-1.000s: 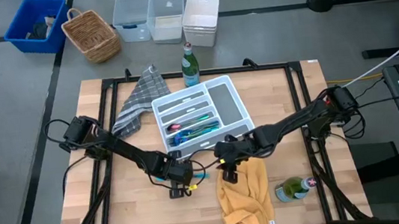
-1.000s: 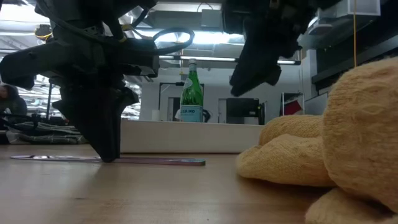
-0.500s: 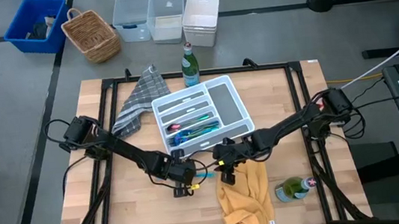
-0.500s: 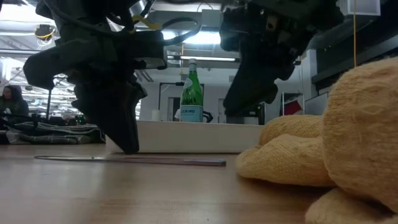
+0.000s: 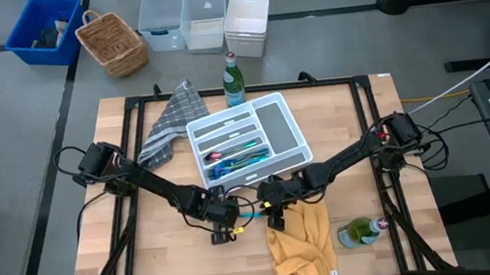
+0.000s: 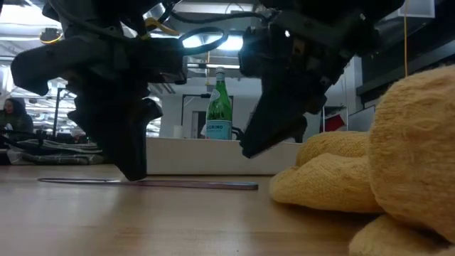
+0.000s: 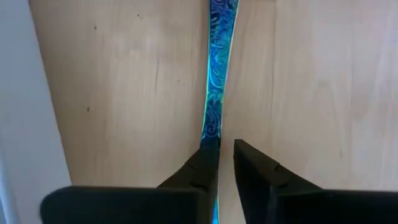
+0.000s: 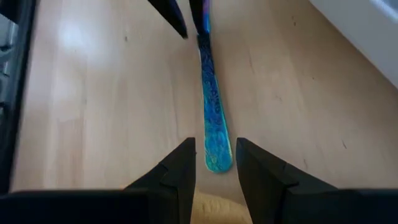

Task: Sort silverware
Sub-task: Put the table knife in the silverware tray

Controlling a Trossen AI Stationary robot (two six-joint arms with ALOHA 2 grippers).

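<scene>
A slim blue patterned piece of silverware [image 5: 249, 216] lies flat on the wood, in front of the white divided tray [image 5: 294, 123], which holds several more pieces [image 5: 233, 153]. My left gripper [image 7: 227, 149] stands over the piece's middle with its fingers a narrow gap apart, their tips down at it [image 6: 134, 174]. My right gripper [image 8: 214, 146] is open, slanting down over the rounded right end [image 8: 214, 163]. Its fingers stand on either side of that end, above the table [image 6: 249, 151]. My left gripper comes from above, pointing steeply down, its fingers lying along the piece. One fingertip [image 7: 210, 155] sits on top of the blue piece [image 7: 212, 134], which runs under it, and bare wood shows in the gap. The piece lies flat on the table [image 6: 185, 184].
A yellow towel [image 5: 301, 242] is heaped just right of and nearer than the right gripper, and it looms large in the low view [image 6: 370, 171]. A green bottle [image 5: 358, 232] lies at the near right and another [image 5: 234, 79] stands behind the tray. A grey checked cloth [image 5: 169, 118] lies at the far left.
My right gripper has come down and a little toward the table's left, over the piece's right end. The blue piece has slid a short way along the table toward the right edge and then stopped. My left gripper stayed nearly where it was.
</scene>
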